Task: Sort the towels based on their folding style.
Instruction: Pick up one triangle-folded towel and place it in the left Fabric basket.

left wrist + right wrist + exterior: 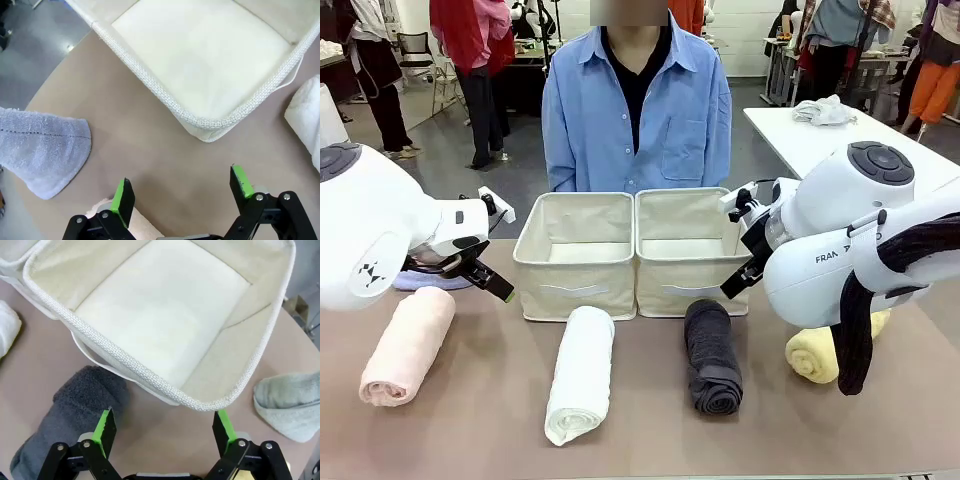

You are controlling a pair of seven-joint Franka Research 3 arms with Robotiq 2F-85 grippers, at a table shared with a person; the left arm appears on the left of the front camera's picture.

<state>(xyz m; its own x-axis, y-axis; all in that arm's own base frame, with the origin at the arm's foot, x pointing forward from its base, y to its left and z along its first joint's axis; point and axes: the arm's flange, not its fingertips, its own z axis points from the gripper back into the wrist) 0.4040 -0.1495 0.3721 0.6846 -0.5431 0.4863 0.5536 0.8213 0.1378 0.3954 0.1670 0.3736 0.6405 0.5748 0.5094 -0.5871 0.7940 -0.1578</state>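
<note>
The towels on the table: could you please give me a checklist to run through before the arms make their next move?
1. Left claw open and holding nothing: ok.
2. Right claw open and holding nothing: ok.
3. Left box and right box have nothing in them: ok.
4. Pink roll, white roll and dark grey roll lie apart on the table, free to grasp: ok.
5. Yellow roll free to grasp: cannot tell, the right arm covers part of it.
6. Fold style of the light blue towel and the pale green towel readable: cannot tell, each is cut off by the picture's edge.
</note>
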